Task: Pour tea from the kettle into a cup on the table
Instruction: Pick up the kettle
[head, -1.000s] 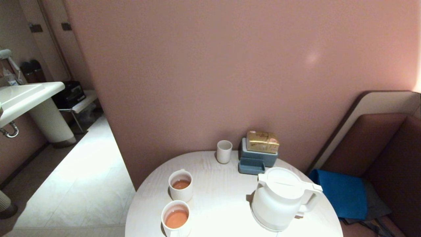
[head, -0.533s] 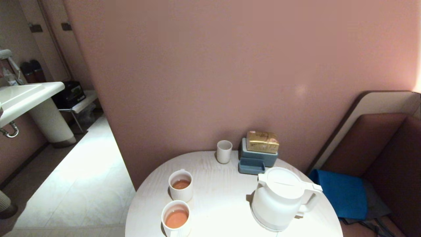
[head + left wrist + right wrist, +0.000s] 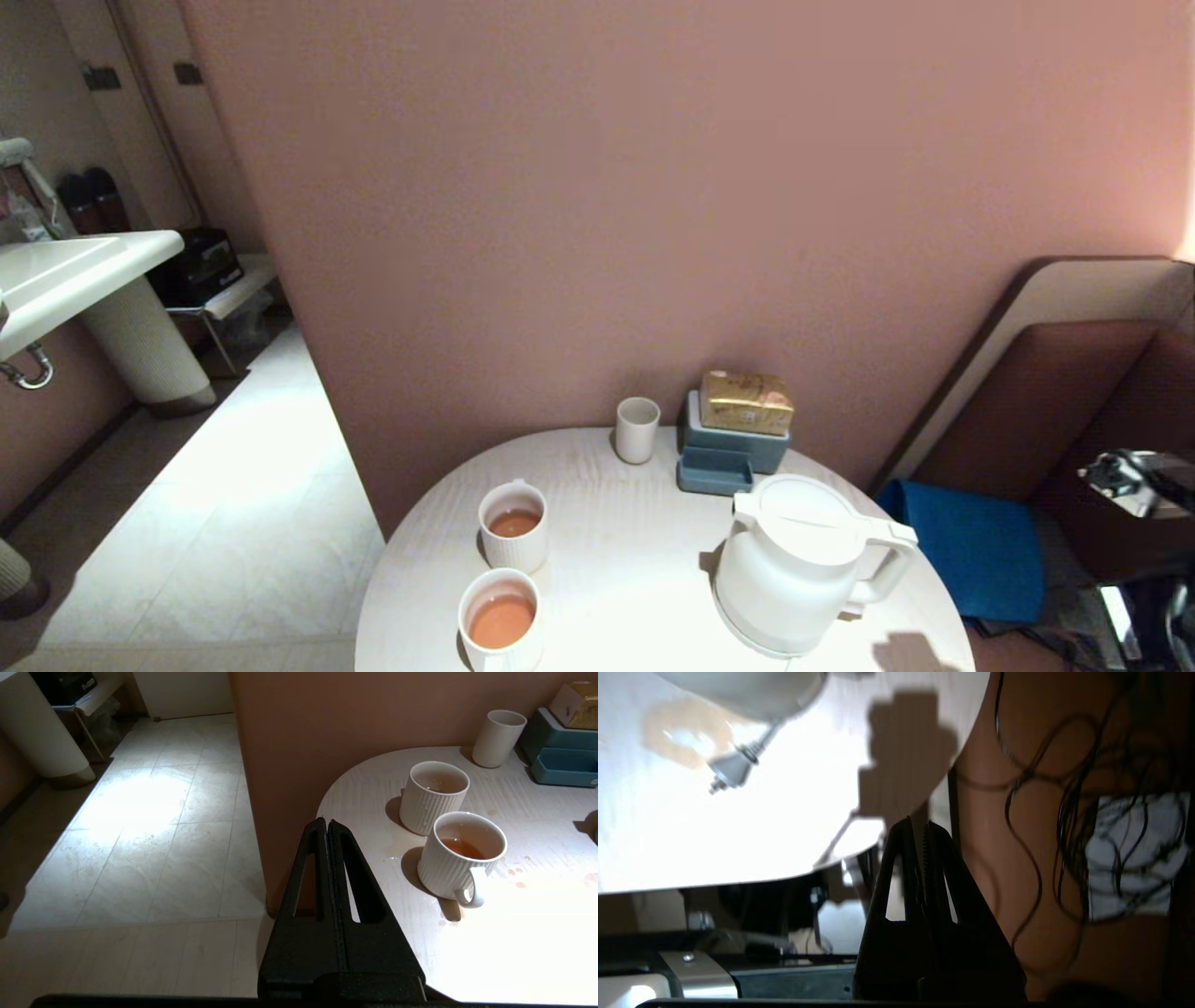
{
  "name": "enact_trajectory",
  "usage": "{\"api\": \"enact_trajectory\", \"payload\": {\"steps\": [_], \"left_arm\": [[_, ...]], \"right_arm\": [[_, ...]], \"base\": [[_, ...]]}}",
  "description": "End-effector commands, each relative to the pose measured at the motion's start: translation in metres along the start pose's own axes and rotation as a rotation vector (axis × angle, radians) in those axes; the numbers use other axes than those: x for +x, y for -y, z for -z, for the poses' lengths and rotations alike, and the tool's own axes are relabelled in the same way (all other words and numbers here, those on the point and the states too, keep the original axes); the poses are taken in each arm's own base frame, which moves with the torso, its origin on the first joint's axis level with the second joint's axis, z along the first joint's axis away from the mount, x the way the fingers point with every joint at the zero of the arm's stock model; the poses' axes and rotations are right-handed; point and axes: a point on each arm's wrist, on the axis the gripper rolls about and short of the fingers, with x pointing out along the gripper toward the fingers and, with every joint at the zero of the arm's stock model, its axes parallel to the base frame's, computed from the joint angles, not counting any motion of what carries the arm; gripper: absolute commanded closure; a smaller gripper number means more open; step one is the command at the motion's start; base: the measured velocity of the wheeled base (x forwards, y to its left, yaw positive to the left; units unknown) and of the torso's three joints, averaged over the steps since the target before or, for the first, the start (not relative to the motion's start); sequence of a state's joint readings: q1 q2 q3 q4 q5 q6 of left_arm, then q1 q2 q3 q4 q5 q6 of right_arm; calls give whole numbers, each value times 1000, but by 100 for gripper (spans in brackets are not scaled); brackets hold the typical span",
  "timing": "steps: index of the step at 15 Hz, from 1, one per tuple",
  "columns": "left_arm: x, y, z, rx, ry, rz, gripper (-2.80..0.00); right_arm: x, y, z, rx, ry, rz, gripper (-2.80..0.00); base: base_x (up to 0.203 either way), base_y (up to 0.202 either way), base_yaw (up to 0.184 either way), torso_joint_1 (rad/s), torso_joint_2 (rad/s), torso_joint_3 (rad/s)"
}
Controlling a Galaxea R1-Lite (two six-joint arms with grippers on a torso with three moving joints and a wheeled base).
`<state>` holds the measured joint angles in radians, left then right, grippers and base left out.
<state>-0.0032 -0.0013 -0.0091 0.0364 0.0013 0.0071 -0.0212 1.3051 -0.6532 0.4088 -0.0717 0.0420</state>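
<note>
Kettle (image 3: 794,565) upright on base nr right edge of table (image 3: 616,579), handle facing right. Two filled cups (image 3: 512,525) nr left edge. Right gripper (image 3: 920,833) pressed together, empty, beside table's right edge. Left gripper (image 3: 326,828) likewise together, off left edge.
</note>
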Motion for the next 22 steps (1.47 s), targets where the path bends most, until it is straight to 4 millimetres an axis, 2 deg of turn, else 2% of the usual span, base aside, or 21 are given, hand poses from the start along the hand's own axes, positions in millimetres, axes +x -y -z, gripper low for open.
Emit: {"api": "enact_trajectory", "payload": {"steps": [1,3,5,10,15,18,22], "left_arm": [[0,0,0,-1,-1,0,0],[0,0,0,-1,0,0,0],[0,0,0,0,-2,0,0],[0,0,0,0,-2,0,0],[0,0,0,0,-2,0,0],[0,0,0,0,-2,0,0],[0,0,0,1,-1,0,0]], "right_arm": [[44,-1,-5,-4,-214,15,0],[67,-1,2,-6,-292,20,0],[84,-1,7,-7,-266,35,0],[89,-3,10,-20,-249,-11,0],[98,-5,19,-29,-30,-93,0],[88,-6,29,-37,63,-181,0],[88,-6,29,-37,66,-181,0]], "base": [[0,0,0,0,0,0],[0,0,0,0,0,0],[0,0,0,0,0,0],[0,0,0,0,0,0],[0,0,0,0,0,0],[0,0,0,0,0,0],[0,0,0,0,0,0]]}}
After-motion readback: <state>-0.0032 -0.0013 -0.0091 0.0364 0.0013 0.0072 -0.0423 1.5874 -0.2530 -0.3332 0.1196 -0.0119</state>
